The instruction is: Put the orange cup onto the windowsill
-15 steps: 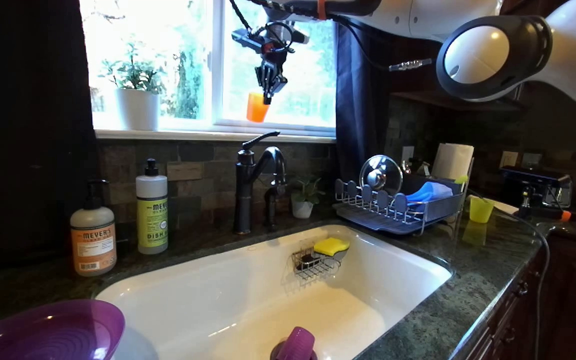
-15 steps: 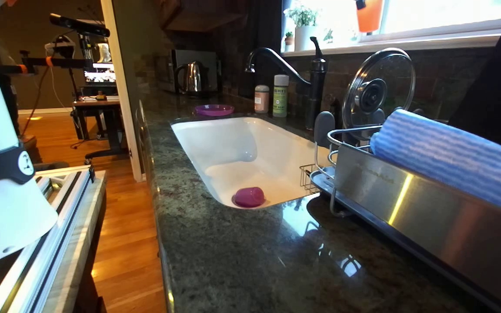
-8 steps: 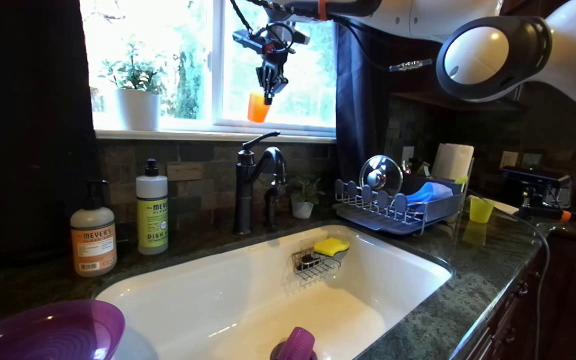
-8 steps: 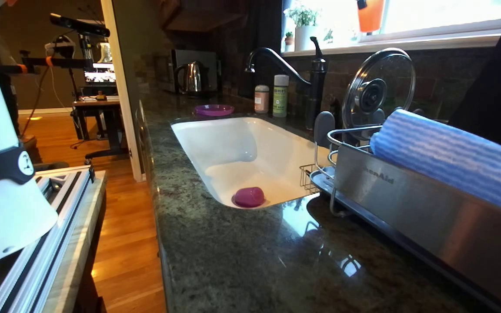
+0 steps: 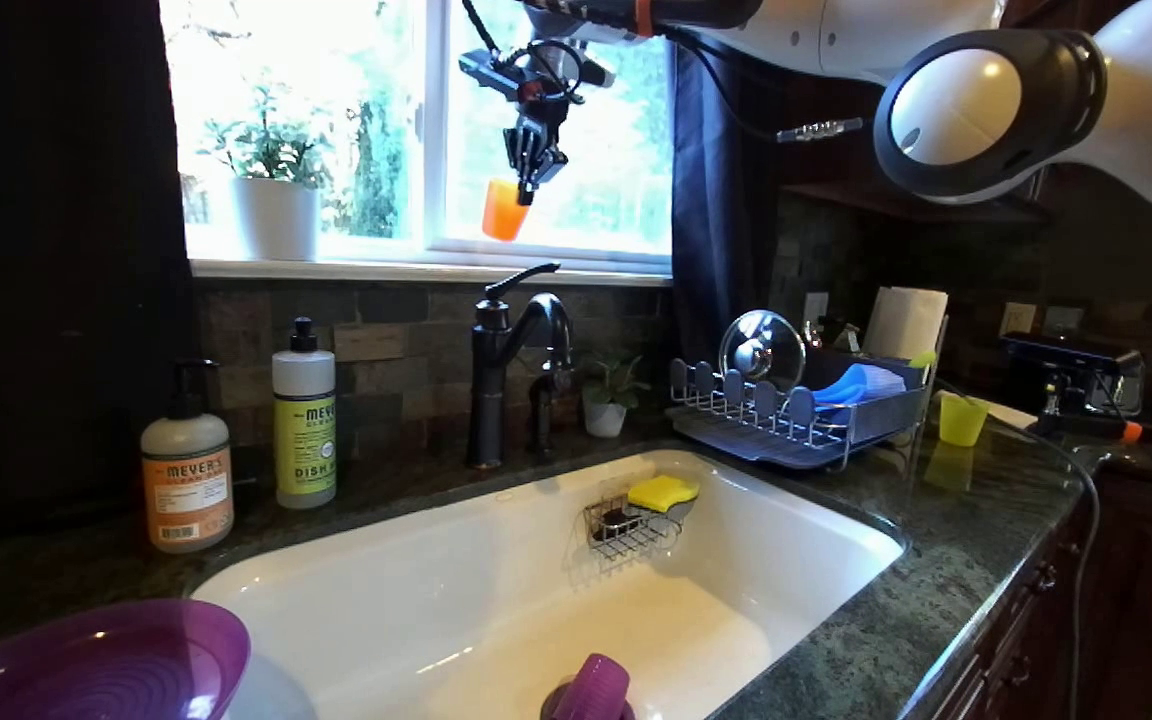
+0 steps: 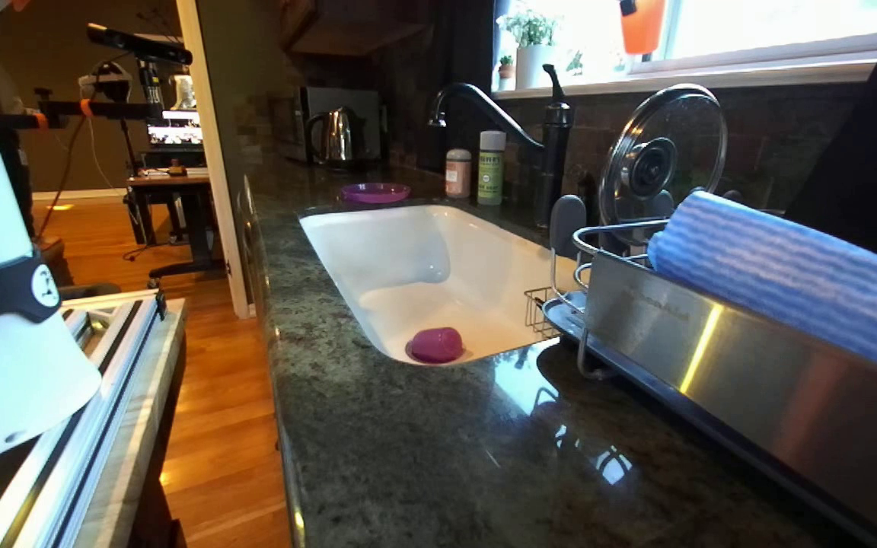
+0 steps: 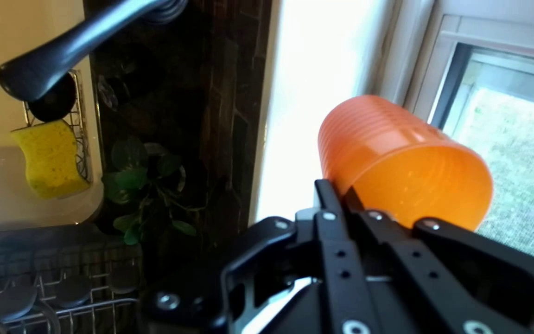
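The jaws pinch the orange cup (image 7: 369, 125) by its wall, holding it slightly tilted above the sill (image 5: 366, 270). A yellow cup (image 5: 963, 421) stands on the counter (image 5: 966, 560).

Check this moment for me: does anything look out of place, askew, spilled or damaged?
The purple cup lies tipped over in the sink, seen in both exterior views, odd for a cup one would expect upright. The orange cup tilts slightly in the gripper, probably just from the grip. No spill or damage shows.
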Motion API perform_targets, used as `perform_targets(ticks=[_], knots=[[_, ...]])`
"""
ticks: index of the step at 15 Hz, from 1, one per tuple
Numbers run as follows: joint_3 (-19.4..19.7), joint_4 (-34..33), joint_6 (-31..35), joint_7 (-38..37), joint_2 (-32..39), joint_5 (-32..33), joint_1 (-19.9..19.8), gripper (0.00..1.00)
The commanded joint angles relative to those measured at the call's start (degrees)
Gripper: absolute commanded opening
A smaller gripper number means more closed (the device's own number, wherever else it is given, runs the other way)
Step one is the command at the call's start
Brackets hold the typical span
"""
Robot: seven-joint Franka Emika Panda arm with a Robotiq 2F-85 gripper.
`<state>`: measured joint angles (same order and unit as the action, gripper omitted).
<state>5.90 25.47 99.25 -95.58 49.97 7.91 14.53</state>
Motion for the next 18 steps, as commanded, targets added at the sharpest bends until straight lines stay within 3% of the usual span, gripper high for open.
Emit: perform_targets(ticks=[1,14,18], knots=[[-0.93,0.0,0.73,-1.57,0.34,-1.22,-0.08,0.01],[-0.37,-0.16,6.98,0.5,4.22,-0.23,-0.15,0.01],[-0.57,0.0,6.01,0.73,3.9,-0.52,0.01,0.01]])
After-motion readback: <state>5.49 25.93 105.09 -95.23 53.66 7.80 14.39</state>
